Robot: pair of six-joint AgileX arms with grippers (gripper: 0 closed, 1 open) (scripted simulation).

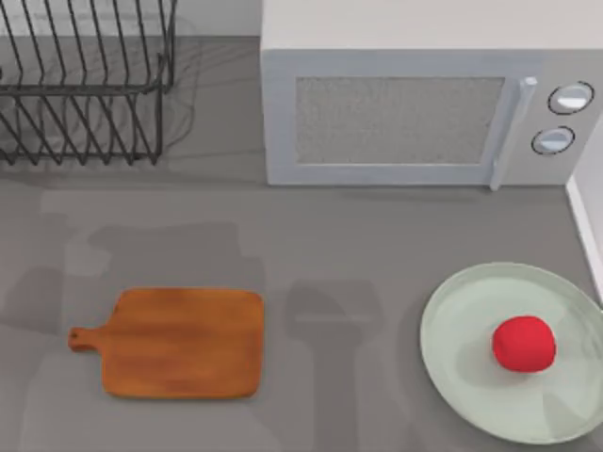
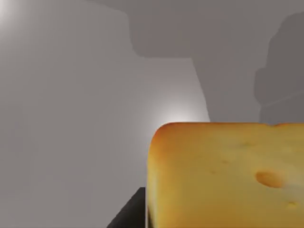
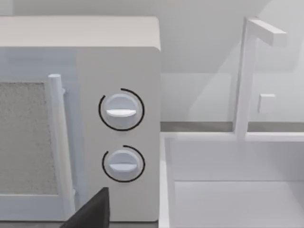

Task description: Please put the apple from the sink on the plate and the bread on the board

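On the worktop's right: apple [image 1: 524,344] rests on plate [image 1: 471,377] | board [image 1: 179,342] left, bare | bread [image 2: 228,175] close before left claw; grip state unclear | right claw state unclear

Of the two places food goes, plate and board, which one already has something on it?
The plate, at the table's right, carries the apple; the board, at the left, is bare.

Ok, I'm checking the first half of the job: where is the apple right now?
In the top view the apple lies on the plate at the table's right side, right of the board and in front of the microwave.
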